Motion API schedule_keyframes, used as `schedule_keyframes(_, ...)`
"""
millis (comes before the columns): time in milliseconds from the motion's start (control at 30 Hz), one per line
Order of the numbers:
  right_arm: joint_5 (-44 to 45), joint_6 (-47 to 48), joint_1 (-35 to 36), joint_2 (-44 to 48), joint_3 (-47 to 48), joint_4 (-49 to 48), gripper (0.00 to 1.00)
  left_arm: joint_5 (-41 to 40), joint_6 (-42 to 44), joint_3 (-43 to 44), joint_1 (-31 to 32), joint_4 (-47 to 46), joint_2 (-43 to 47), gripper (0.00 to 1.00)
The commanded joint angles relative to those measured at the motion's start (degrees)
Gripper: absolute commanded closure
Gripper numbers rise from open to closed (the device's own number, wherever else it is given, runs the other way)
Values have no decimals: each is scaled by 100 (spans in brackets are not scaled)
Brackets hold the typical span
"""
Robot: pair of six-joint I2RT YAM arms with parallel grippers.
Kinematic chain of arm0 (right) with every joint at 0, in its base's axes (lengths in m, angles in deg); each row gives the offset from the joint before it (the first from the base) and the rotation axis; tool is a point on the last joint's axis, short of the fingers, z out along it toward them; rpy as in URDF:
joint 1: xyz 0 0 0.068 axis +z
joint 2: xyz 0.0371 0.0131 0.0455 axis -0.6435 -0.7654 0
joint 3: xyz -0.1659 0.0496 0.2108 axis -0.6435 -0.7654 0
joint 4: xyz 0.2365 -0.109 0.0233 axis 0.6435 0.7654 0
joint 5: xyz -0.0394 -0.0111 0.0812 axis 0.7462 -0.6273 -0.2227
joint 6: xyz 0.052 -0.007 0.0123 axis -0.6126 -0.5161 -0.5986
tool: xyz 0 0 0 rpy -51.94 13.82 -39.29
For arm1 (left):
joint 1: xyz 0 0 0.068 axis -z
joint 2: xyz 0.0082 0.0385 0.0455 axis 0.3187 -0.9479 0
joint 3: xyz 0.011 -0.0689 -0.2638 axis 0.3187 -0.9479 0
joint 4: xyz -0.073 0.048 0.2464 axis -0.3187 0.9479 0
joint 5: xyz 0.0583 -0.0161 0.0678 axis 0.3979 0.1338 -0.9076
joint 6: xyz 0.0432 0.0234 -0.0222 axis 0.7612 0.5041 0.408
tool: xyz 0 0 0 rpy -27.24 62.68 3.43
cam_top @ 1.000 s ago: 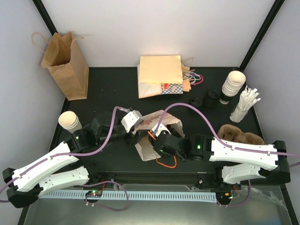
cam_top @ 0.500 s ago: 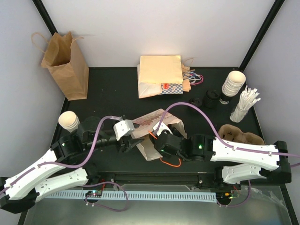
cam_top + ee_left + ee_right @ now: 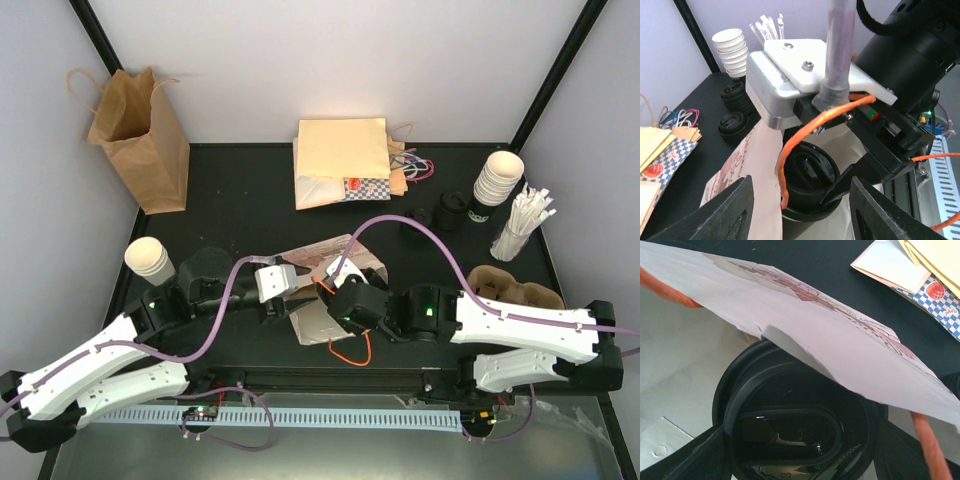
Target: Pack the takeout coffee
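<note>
The takeout coffee [image 3: 812, 182], a cup with a round black lid [image 3: 795, 425], sits in the mouth of a white paper bag [image 3: 315, 325] with orange cord handles. My right gripper [image 3: 338, 300] reaches into the bag and is shut on the cup, a black finger against each side of the lid [image 3: 800, 452]. In the top view that gripper hides the cup. My left gripper [image 3: 278, 298] is at the bag's left side, open [image 3: 802, 210]. Its fingers stand wide apart, one outside the printed bag wall [image 3: 747, 160], the other past the cup.
An upright brown paper bag [image 3: 140, 130] stands back left, and flat bags [image 3: 340, 160] are stacked at the back middle. Back right are stacked lidless cups [image 3: 498, 180], loose black lids [image 3: 450, 212] and white sticks [image 3: 522, 225]. A cardboard carrier [image 3: 510, 288] lies right; more cups [image 3: 148, 258] stand left.
My left gripper has moved slightly nearer, at the bag's left side. The bag shifted a little. My right gripper has stayed on the cup.
</note>
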Motion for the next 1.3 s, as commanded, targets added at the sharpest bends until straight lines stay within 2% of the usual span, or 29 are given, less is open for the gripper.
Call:
schedule_keyframes(0,140,-94,16,4,199,-18,47,329,309,117,28,-481,-178,46)
schedule_keyframes(167,172,-63,16,-35,244,-10,47,402,330,128,28,-623,-381,49)
schedule_keyframes(233,187,-63,17,-35,244,-13,47,364,331,101,28,-694,-414,54)
schedule_keyframes(300,208,-72,16,-28,236,-10,47,295,322,83,29,-746,-424,64)
schedule_keyframes(467,334,-116,12,63,182,7,47,75,272,64,28,-692,-444,96)
schedule_keyframes(500,360,-111,16,93,161,8,47,-9,232,58,28,-661,-439,98)
schedule_keyframes(667,545,-159,16,251,69,-10,47,-372,-149,35,28,-574,-442,98)
schedule_keyframes(767,546,-99,17,338,-15,-101,45,-977,-797,114,13,-478,-531,98)
schedule_keyframes(967,574,-5,26,349,-99,-134,45,-1308,-1568,545,-92,51,-1022,98)
schedule_keyframes(1133,772,-109,15,416,-116,-115,45,-575,-1294,827,-156,394,-1335,98)
schedule_keyframes(1267,915,-221,15,474,-83,-65,45,-231,-956,655,-156,307,-1123,99)
